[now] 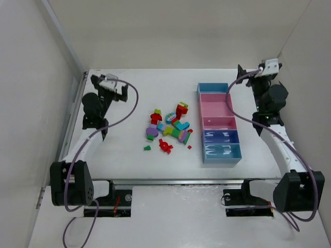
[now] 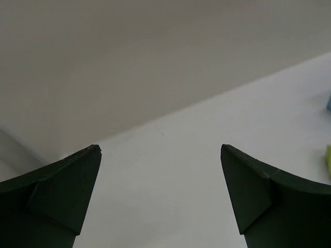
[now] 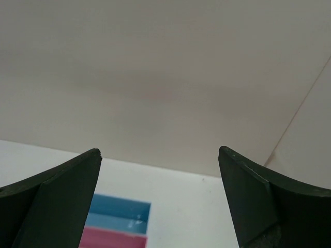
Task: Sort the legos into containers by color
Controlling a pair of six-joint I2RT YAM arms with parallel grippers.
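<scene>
White table (image 1: pixel 124 150) boxed in by pale panels, both arms drawn back to the far corners.
Legos (image 1: pixel 168 130) lie heaped mid-table, just left of the containers (image 1: pixel 217 117); left gripper (image 2: pixel 160 150) and right gripper (image 3: pixel 159 151) both hang spread wide, holding nothing, well apart from the pile.

Top cam: high, behind the arm bases, looking down on the whole table (image 1: pixel 124 160), containers (image 1: pixel 219 123) right of centre. Left wrist cam: high over the tabletop, well left of the containers, facing the back wall (image 2: pixel 155 51). Right wrist cam: near the containers' far end (image 3: pixel 120 219), also facing the wall. Top and right wrist views share that far end.
</scene>
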